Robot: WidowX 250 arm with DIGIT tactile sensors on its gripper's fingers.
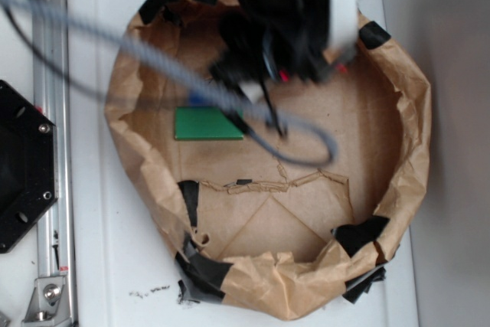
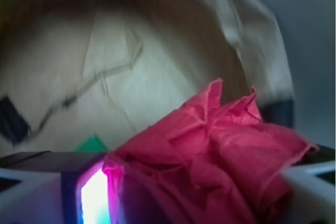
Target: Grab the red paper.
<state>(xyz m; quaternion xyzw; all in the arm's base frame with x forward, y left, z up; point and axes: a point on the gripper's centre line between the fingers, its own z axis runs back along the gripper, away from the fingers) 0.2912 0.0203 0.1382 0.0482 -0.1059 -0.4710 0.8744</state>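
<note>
The red paper [image 2: 210, 156] sits bunched between the two fingers of the gripper [image 2: 194, 192], which are clamped on it. From above, the arm hides it over the far side of the brown paper [image 1: 383, 151]. The green block [image 1: 207, 123] lies left of the gripper.

readable text: none | labels, brands, numbers, signs: none legible in either view | exterior view: motion-blurred around the arm, upper centre of frame | wrist view: soft focus throughout, no lettering on any surface
</note>
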